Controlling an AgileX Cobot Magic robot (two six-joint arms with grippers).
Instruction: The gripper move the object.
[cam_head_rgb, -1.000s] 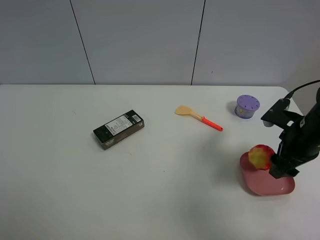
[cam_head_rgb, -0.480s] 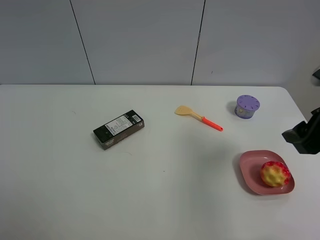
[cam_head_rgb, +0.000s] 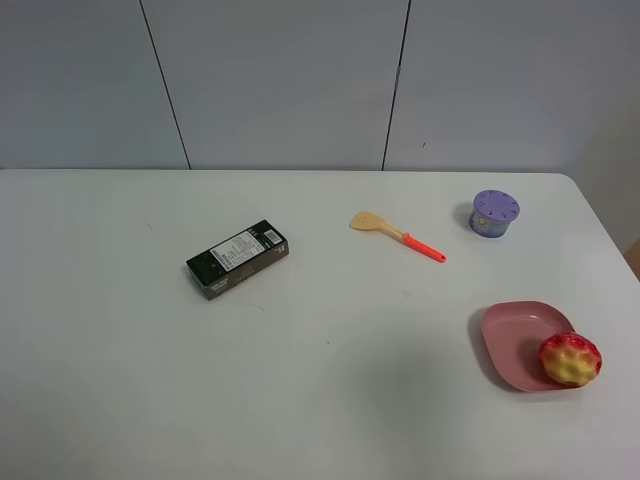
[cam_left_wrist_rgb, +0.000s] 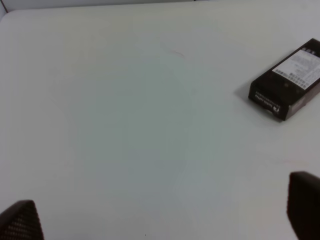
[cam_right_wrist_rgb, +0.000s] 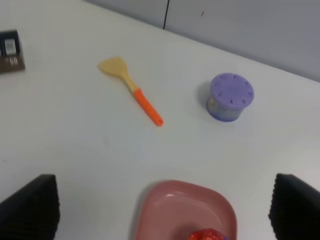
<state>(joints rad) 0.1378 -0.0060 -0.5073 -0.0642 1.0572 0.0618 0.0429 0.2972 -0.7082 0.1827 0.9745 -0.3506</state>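
- The object, a bumpy red and yellow ball, sits on the pink plate at the plate's right edge, near the right front corner of the table.
- In my right wrist view only the red top of the object shows, at the near rim of the pink plate.
- My right claw is wide open: its two dark fingers stand far apart on either side of the view, with nothing between them. It hangs above the table, well clear of the object.
- My left claw is also spread wide and holds nothing; only the tips of its fingers show, over bare table.
- Neither claw appears in the high view.
- The black box lies flat on the left half of the table, turned at an angle, white label up. My left wrist view shows it too.
- The spatula, pale blade and orange handle, lies near the middle back of the table, well apart from the pink plate.
- The purple round container stands upright just to the right of the spatula, behind the pink plate.
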